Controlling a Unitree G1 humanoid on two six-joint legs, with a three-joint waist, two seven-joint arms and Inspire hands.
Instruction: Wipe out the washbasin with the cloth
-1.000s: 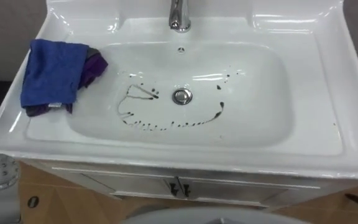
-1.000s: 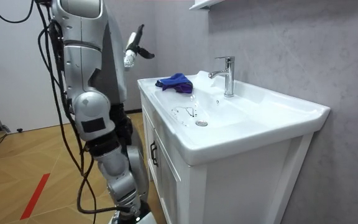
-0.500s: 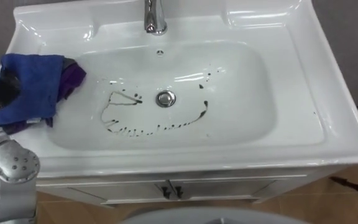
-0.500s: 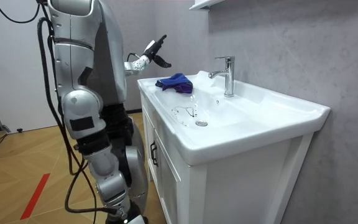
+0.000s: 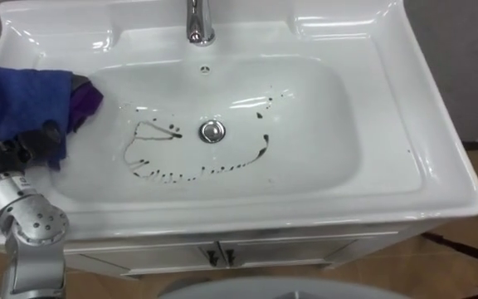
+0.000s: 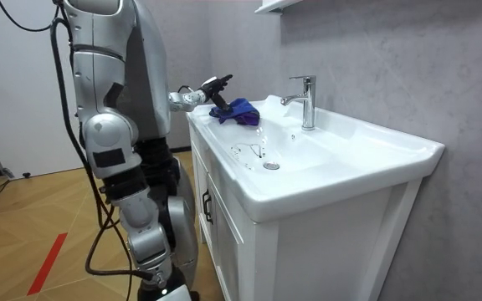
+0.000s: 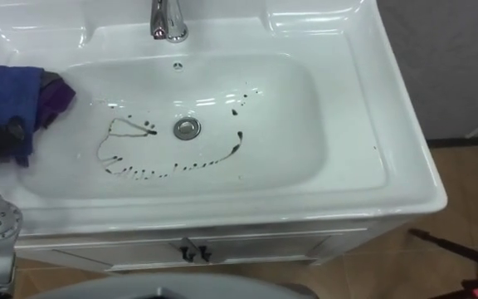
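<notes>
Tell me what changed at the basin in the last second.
The left hand swung forward and down from mid-air onto the blue cloth on the left rim of the basin; whether it grips is unclear. The cloth, the dark marks and the faucet stayed put.

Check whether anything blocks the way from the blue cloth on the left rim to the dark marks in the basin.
Nothing visible does. The blue cloth lies on the left rim with the left hand at its near edge; the basin wall between it and the dark marks is bare.
</notes>
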